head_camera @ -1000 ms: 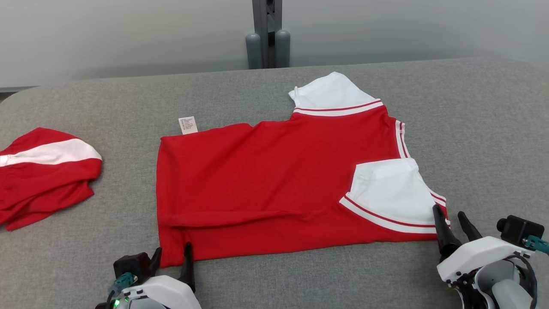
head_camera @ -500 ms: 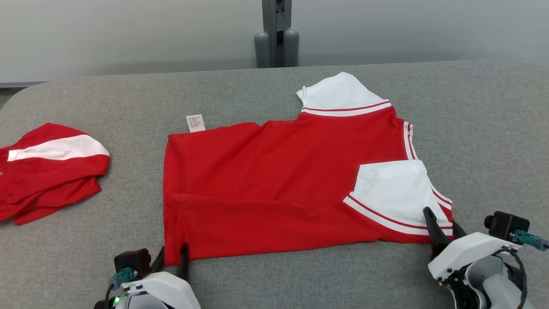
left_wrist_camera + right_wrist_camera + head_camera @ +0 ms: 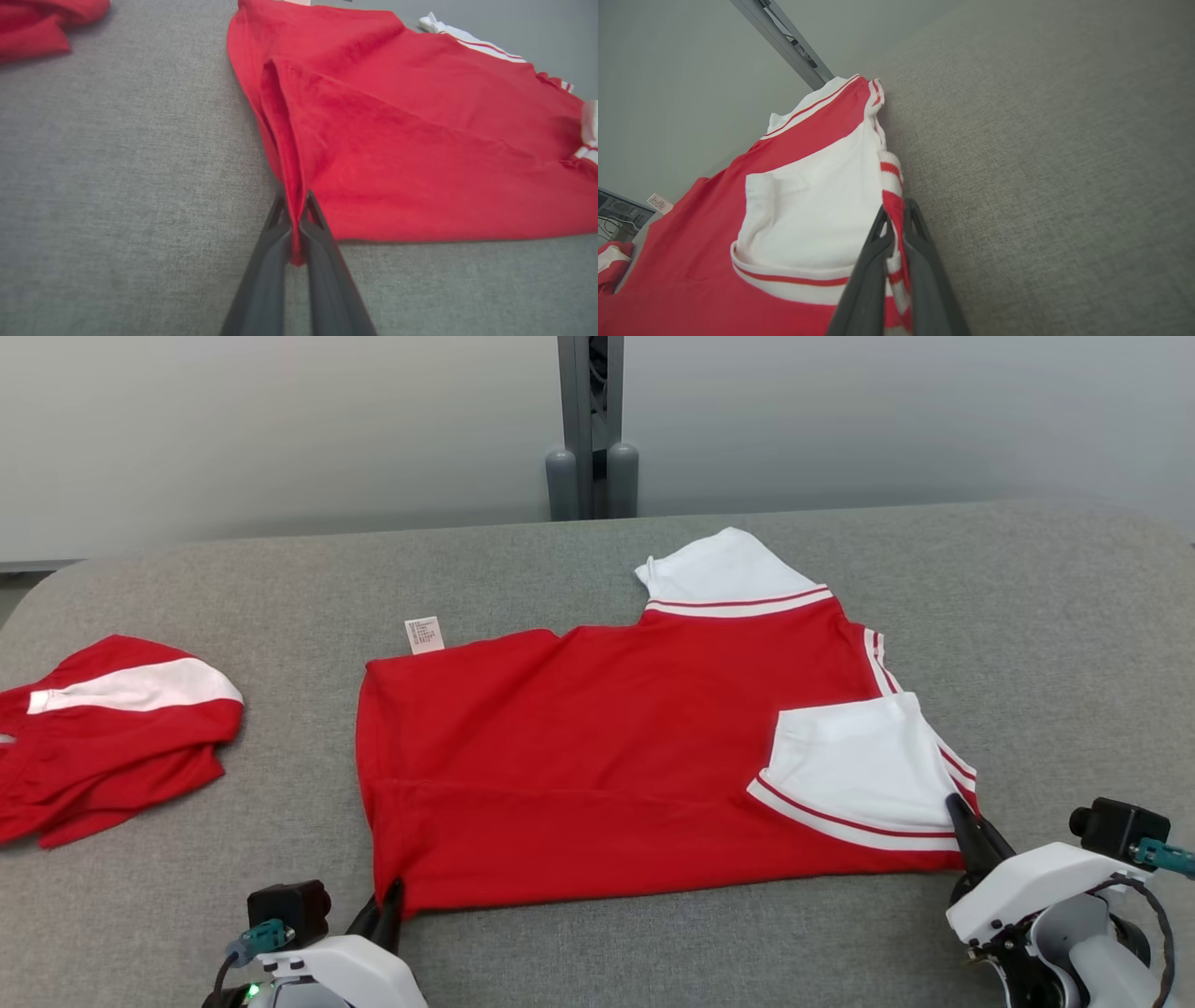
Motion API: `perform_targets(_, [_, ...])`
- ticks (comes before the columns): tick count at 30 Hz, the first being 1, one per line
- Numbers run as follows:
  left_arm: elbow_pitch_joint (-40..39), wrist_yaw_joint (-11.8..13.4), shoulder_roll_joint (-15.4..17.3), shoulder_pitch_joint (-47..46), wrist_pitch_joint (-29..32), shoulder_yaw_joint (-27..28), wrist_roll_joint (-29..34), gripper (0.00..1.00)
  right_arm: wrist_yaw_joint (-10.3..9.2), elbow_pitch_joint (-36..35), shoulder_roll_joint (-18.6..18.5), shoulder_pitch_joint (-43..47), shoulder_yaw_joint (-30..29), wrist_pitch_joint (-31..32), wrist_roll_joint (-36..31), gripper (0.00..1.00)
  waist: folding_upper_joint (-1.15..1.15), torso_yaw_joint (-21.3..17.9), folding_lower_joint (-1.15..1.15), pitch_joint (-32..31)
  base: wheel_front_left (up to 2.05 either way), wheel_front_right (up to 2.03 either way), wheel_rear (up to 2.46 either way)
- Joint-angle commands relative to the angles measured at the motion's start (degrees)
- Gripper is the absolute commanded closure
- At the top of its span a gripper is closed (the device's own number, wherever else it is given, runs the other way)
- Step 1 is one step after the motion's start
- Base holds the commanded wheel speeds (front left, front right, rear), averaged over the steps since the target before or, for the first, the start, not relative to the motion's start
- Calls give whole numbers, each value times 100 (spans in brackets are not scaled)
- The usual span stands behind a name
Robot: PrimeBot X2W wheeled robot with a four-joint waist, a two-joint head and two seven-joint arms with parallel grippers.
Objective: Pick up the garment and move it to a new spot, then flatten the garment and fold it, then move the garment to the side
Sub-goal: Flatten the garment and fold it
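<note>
Second red garment (image 3: 112, 737) sits far left, apart. Left jaws, wide open a second ago, now pinch the shirt (image 3: 597, 756) at its near-left hem corner. Shirt lies spread mid-worktop (image 3: 1074, 644). Right jaws also just closed, on the striped trim at the near-right corner. Both corners held, so probably ready to pull the shirt flatter.

Red garment (image 3: 597, 756), white red-striped sleeves (image 3: 859, 765)

Soft, even, diffuse light. The head view is sharp; the red shirt (image 3: 597, 756) casts a thin shadow along its near hem. The 2 wrist views soften and bend toward their edges.
</note>
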Motion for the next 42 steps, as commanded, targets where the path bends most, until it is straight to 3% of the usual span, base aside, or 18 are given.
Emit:
perform_targets(1, [-204, -23, 140, 95, 114, -9, 38, 100, 3, -44, -87, 93, -16, 56, 100, 100, 0, -14, 0, -63, 0, 0, 0])
perform_targets(8, [-1095, -45, 663, 446, 839, -132, 79, 100, 3, -399, -221, 233, -29, 490, 355, 100, 0, -46, 0, -178, 0, 0, 0])
perform_targets(15, [-1823, -115, 1173, 793, 1574, -214, 3, 100, 3, -952, -401, 612, -227, 1393, 615, 100, 0, -89, 0, -279, 0, 0, 0])
perform_targets(22, [-2301, -137, 1431, 1089, 1957, -276, -53, 100, 3, -1568, -350, 1114, -756, 2281, 667, 100, 0, -144, 0, -313, 0, 0, 0])
perform_targets(35, [-2969, 18, 1734, 1722, 2571, -393, -217, 100, 3, -3206, 594, 2361, -2384, 4064, -390, 100, 0, -224, 0, -334, 0, 0, 0])
perform_targets(41, [-3234, 105, 1877, 1934, 2824, -413, -257, 100, 2, -3720, 729, 2761, -2809, 4736, -508, 100, 0, -205, 0, -356, 0, 0, 0])
perform_targets(42, [-3259, 133, 1886, 1943, 2822, -414, -223, 62, 3, -3687, 729, 2796, -2844, 4811, -415, 49, 0, -202, 0, -359, 0, 0, 0])
